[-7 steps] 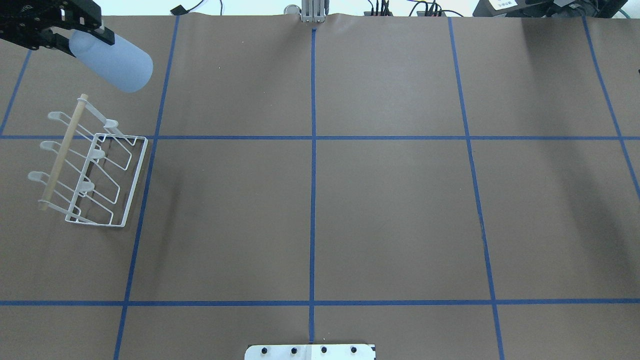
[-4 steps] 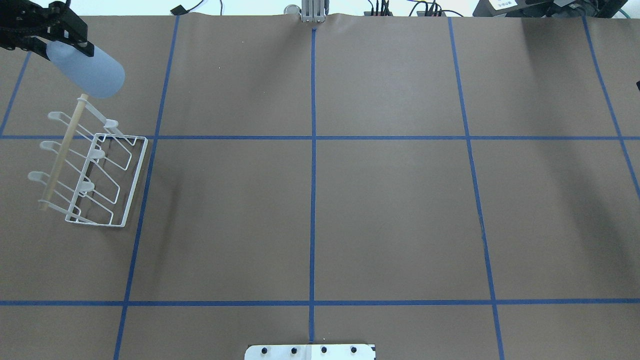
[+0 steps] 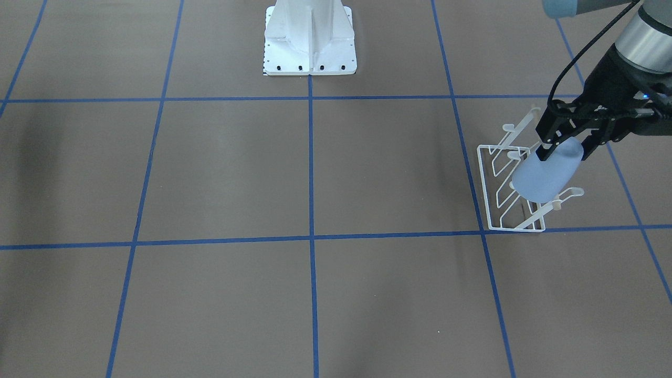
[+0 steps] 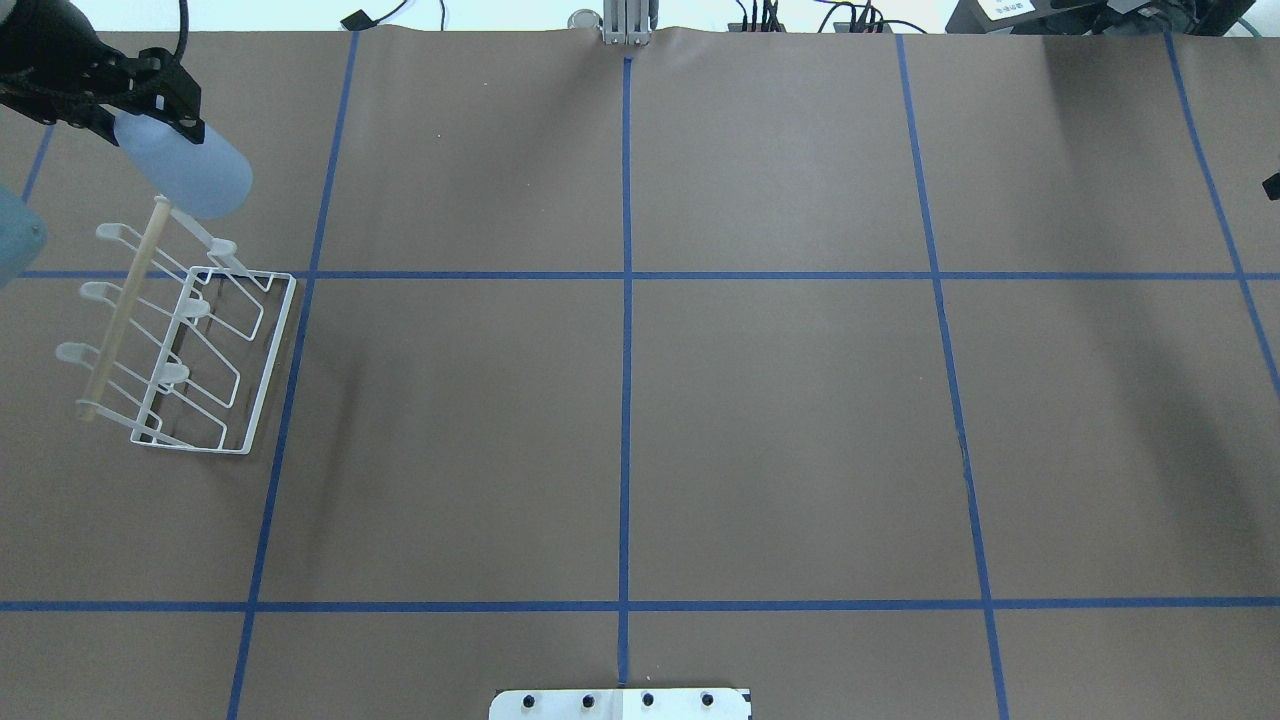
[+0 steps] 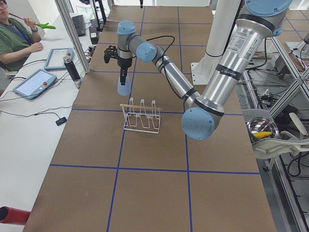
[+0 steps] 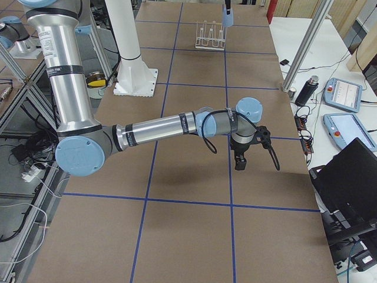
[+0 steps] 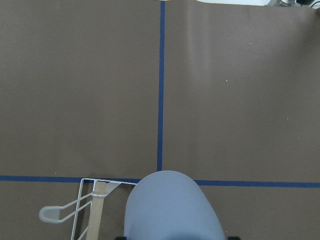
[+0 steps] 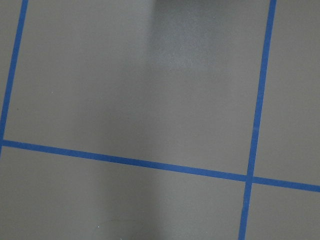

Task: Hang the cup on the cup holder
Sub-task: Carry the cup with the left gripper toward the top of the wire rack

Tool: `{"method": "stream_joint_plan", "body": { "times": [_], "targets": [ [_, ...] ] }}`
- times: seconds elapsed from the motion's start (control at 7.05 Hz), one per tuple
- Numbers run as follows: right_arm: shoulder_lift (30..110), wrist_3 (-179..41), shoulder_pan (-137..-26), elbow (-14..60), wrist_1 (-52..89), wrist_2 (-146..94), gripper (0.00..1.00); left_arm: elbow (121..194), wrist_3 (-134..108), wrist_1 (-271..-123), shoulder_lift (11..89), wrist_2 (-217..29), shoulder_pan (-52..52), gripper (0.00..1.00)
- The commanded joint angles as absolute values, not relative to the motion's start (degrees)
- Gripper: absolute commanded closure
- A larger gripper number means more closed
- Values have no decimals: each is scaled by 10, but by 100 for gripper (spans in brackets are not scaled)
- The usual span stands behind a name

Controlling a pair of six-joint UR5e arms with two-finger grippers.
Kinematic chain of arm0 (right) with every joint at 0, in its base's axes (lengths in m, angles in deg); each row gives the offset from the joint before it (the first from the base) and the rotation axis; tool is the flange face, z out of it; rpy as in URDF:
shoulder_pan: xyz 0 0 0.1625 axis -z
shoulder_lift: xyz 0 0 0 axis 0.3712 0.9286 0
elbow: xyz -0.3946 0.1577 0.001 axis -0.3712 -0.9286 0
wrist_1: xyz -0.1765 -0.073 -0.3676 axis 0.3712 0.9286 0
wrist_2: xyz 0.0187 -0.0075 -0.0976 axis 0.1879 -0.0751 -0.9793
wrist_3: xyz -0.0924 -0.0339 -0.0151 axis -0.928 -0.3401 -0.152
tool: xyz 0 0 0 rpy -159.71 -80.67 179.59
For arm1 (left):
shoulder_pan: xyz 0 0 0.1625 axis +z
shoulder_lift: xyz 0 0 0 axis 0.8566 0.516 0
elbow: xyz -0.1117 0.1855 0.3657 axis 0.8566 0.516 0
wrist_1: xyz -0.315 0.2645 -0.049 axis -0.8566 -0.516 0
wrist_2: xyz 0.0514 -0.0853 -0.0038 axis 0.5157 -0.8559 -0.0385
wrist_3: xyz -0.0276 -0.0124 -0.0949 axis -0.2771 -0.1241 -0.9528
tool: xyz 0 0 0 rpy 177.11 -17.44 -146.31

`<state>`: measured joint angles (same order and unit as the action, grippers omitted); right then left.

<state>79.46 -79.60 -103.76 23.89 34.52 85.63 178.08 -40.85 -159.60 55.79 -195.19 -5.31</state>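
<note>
Our left gripper holds the cup over the cup holder by the table's left edge, not yet hung; whether the right gripper is wide or narrow we cannot tell.

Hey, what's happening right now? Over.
Left fingers shut on cup. Cup aloft near cup holder's end, not hung yet. Right gripper far off, fingers unclear. Nothing seen blocking.

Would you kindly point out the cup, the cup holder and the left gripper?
cup (image 4: 190, 172), overhead view, mid-wall.
cup holder (image 4: 193, 308), overhead view, middle prong's round tip.
left gripper (image 3: 564, 153), front-facing view, midway between fingertips.
</note>
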Motion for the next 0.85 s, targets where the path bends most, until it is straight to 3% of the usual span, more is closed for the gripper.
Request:
{"method": "stream_joint_plan", "body": {
  "times": [0.0,0.71],
  "targets": [
    [795,-796,-1034,238,346,856,0,1779,-408,-1595,554,-1944,-44,100],
    [794,-795,-1023,238,345,849,0,1764,-409,-1599,540,-1922,-13,100]
  ]
}}
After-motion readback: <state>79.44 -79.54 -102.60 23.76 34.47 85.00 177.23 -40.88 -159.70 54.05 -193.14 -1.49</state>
